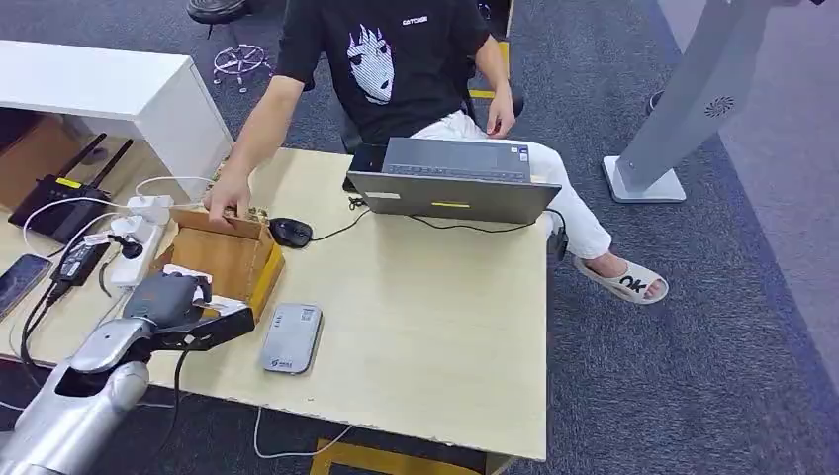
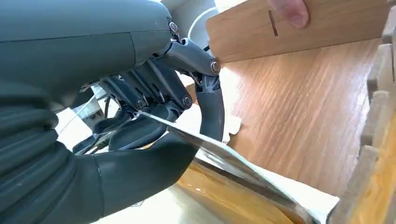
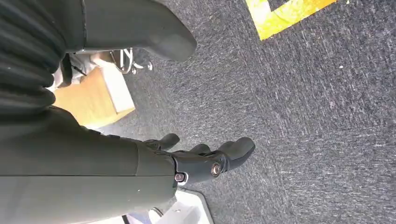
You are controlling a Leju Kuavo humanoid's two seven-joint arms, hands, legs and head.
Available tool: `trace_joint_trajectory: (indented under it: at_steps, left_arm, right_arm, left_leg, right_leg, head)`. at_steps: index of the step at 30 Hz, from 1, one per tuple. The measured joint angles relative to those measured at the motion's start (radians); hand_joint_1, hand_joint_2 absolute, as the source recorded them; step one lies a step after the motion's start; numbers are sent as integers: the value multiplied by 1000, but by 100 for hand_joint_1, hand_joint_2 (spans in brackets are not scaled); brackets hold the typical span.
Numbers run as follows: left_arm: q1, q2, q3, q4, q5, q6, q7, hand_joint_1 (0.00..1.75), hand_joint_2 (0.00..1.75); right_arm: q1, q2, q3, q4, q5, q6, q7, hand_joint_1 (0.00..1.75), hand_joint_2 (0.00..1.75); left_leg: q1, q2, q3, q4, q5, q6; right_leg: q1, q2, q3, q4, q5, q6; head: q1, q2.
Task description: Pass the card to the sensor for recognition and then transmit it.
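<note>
My left hand (image 1: 176, 306) sits at the near edge of the open wooden box (image 1: 226, 259) and pinches a thin white card (image 1: 227, 308) between thumb and fingers. In the left wrist view the card (image 2: 224, 151) shows edge-on, sticking out from the hand (image 2: 140, 116) over the box's front wall (image 2: 224, 196). The grey card sensor (image 1: 291, 337) lies flat on the table just right of the hand. My right hand (image 3: 205, 161) hangs over the grey carpet with its fingers apart and nothing in them.
A seated person rests a hand (image 1: 226, 198) on the box's far wall. A black mouse (image 1: 291, 232) and an open laptop (image 1: 455, 180) lie behind the sensor. A power strip (image 1: 137, 237), router (image 1: 57, 203) and phone (image 1: 20, 282) crowd the left side.
</note>
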Motion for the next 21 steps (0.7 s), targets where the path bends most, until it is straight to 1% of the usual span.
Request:
trace_joint_trajectory:
  at_steps: [21]
  left_arm:
    - [-22,0,-8,15,-11,3,8,175,175]
  right_arm:
    - [0,0,0,-1,0,-3,-3,0,175]
  left_leg:
    - [0,0,0,0,0,0]
  right_leg:
    - [0,0,0,0,0,0]
  head:
    - [0,0]
